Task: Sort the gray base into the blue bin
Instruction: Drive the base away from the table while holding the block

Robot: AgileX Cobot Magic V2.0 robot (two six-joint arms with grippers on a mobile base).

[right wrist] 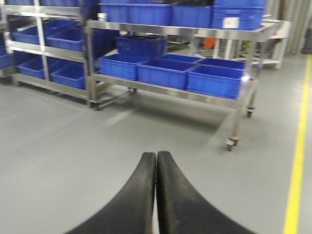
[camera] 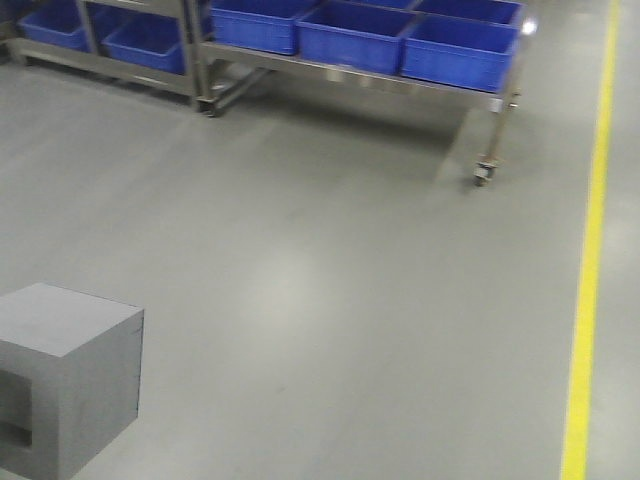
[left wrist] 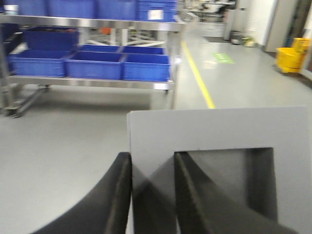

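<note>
The gray base (left wrist: 214, 129) fills the lower right of the left wrist view, its square recess facing the camera. My left gripper (left wrist: 152, 158) is shut on the base's thick left border, one finger outside the block and one inside the recess. In the front view the gray base (camera: 70, 375) hangs at the lower left above the floor. Several blue bins (camera: 460, 50) sit in a row on a steel rack ahead; which one is the blue bin I cannot tell. My right gripper (right wrist: 156, 157) is shut on nothing, held over bare floor.
A wheeled steel rack (right wrist: 239, 105) carries the bins, with a castor (camera: 483, 173) at its near right leg. A second rack (right wrist: 44, 48) of bins stands to the left. A yellow floor line (camera: 590, 250) runs along the right. A yellow mop bucket (left wrist: 292, 56) stands far off.
</note>
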